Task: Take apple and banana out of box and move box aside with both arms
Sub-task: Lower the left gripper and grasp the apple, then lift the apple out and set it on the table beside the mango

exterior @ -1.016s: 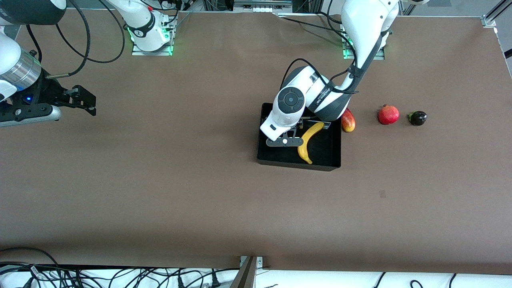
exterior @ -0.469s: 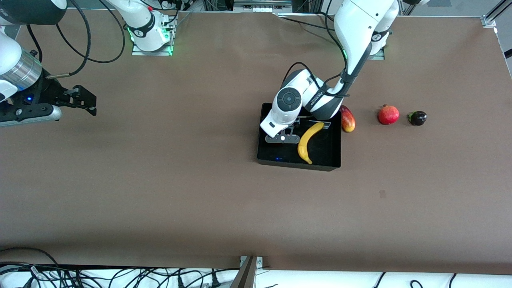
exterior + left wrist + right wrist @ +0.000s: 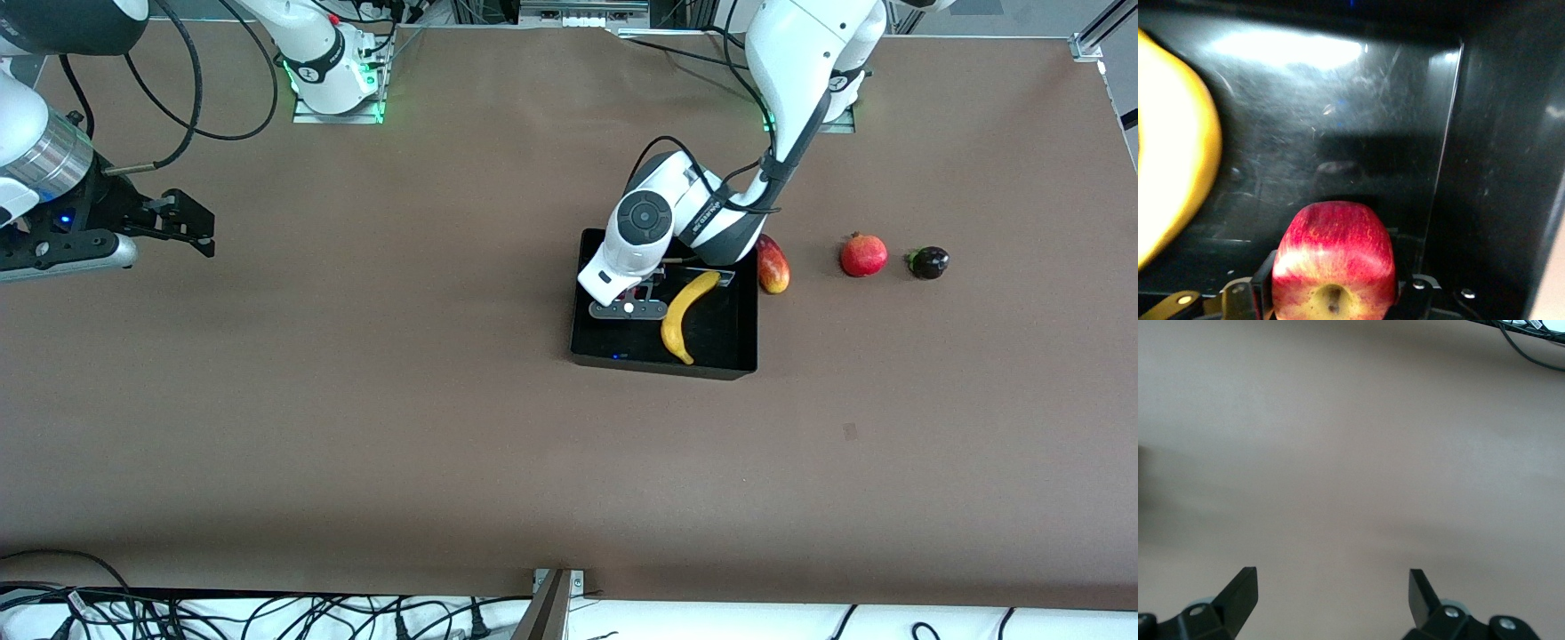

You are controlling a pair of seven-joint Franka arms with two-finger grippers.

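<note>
The black box (image 3: 662, 369) sits mid-table with the yellow banana (image 3: 685, 311) lying in it. My left gripper (image 3: 629, 308) reaches down into the box beside the banana. In the left wrist view its fingers (image 3: 1263, 293) press both sides of the small red apple (image 3: 1335, 247), low over the glossy box floor (image 3: 1338, 120), with the banana (image 3: 1171, 167) alongside. The arm's hand hides the apple in the front view. My right gripper (image 3: 191, 227) waits open over bare table at the right arm's end, with nothing between its fingertips (image 3: 1245, 587).
An oblong red-yellow fruit (image 3: 773, 265) lies against the box's outer wall toward the left arm's end. Further that way are a pomegranate (image 3: 863, 255) and a small dark fruit (image 3: 929, 262). Cables run along the table edge nearest the front camera.
The left hand has shifted slightly inside the box toward the robots' bases, and its fingers have closed in on the apple. The right arm has not moved.
</note>
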